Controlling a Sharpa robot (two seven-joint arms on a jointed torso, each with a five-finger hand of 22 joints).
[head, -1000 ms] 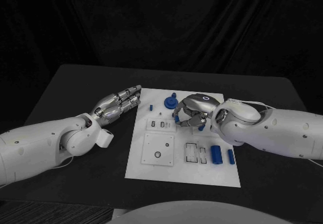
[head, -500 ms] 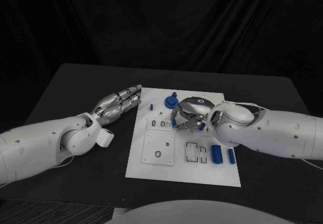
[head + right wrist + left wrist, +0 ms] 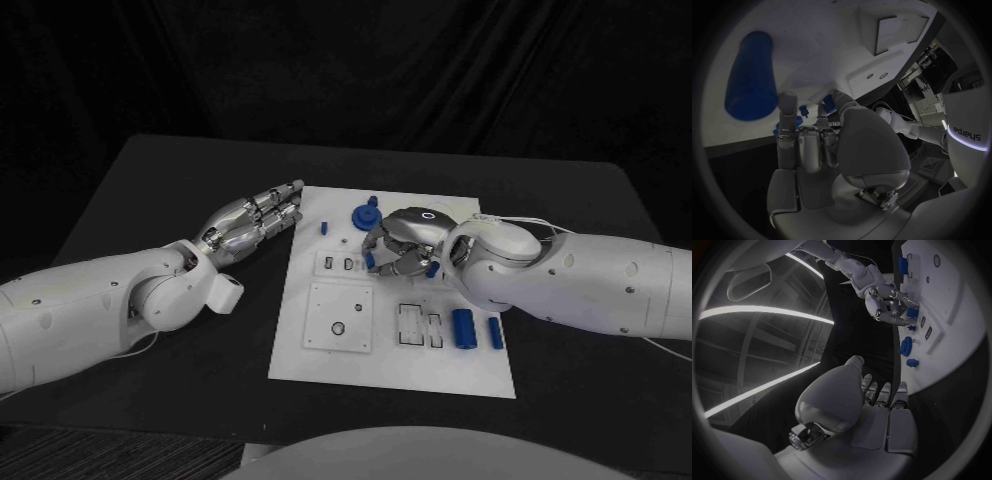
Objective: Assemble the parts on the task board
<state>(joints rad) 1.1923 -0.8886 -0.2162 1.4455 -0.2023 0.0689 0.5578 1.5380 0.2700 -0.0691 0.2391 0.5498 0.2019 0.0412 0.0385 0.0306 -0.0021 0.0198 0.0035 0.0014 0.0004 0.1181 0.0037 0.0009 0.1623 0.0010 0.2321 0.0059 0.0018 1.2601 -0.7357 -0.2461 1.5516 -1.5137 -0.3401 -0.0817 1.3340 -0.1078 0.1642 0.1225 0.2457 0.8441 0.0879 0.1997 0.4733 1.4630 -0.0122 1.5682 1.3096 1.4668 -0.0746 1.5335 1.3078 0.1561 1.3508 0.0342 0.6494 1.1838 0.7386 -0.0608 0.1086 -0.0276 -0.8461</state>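
The white task board (image 3: 378,365) lies in the middle of the black table. My right hand (image 3: 408,243) hovers over the board's far middle, fingers curled down, pinching a small blue part (image 3: 371,262) just above the small slots (image 3: 336,265). In the left wrist view the same right hand (image 3: 889,302) holds the blue part (image 3: 912,313) at its fingertips. A round blue part (image 3: 368,215) and a small blue peg (image 3: 325,229) sit at the far edge. Two blue cylinders (image 3: 463,330) lie at the right. My left hand (image 3: 257,222) hovers open and empty beside the board's left edge.
A raised white block with a hole (image 3: 339,320) stands on the board's near left, with rectangular slots (image 3: 418,326) next to it. In the right wrist view a large blue cylinder (image 3: 751,75) lies close beside my right hand. Bare black table (image 3: 159,180) surrounds the board.
My right hand has shifted a little to the left and nearer the small slots, still carrying the blue part. The left hand has not moved.
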